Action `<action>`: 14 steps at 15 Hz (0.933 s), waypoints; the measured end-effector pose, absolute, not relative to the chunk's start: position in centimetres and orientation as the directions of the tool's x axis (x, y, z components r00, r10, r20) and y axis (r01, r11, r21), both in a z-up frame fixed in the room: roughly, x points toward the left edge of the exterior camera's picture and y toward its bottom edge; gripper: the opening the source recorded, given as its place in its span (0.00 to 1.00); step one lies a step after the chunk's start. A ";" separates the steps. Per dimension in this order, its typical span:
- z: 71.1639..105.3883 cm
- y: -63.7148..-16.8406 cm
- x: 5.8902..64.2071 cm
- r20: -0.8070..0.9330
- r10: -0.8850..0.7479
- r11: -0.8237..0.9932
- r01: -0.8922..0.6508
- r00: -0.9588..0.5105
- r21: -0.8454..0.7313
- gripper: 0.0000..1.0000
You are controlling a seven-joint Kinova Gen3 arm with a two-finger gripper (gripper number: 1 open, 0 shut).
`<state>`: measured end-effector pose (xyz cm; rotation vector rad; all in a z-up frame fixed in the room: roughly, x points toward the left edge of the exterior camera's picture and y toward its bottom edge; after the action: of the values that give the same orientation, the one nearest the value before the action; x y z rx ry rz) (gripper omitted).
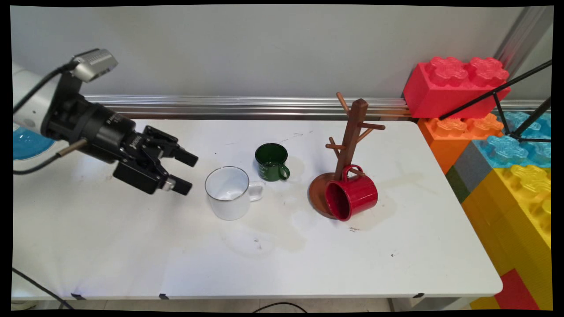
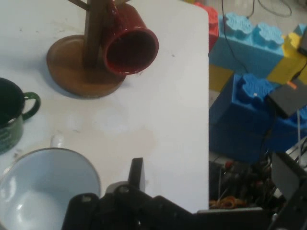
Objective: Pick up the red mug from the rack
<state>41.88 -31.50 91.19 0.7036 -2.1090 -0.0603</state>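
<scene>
The black two-finger gripper (image 1: 185, 171) is hanging over the left half of the white table (image 1: 132, 246), pointing toward the right, with its two fingers spread apart and nothing between them. Nearest to it, just to its right, a white enamel mug with a thin dark rim (image 1: 228, 193) is standing upright on the table, its handle pointing right; the gripper is not touching it. In the hand view this white mug (image 2: 45, 184) is filling the lower left corner, open mouth up, with one black finger (image 2: 137, 175) rising beside it. Just behind and to the right of the white mug, nearer the table's far edge, a small dark green enamel mug (image 1: 272, 162) is standing upright, its handle also to the right. Further right, roughly midway between the far and near edges, a brown wooden mug tree with a round base and slanting pegs (image 1: 350, 136) is standing, and a glossy red mug (image 1: 351, 198) is hanging by its handle from a low peg, tilted with its mouth facing down and left, over the round base. Beyond the table's right edge, large plastic building bricks in red, orange, blue and yellow (image 1: 506, 145) are stacked up.
</scene>
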 end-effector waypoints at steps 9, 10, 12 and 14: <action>89.1 -30.9 34.9 0.718 -0.603 0.755 -0.540 -0.348 0.373 1.00; 88.8 -31.0 34.0 0.713 -0.614 0.743 -0.554 -0.339 0.376 1.00; 88.2 -31.2 32.5 0.702 -0.633 0.721 -0.579 -0.326 0.381 1.00; 87.5 -31.3 30.9 0.688 -0.654 0.698 -0.602 -0.314 0.388 1.00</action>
<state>30.86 -31.34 87.51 0.9631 -2.0131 -0.0733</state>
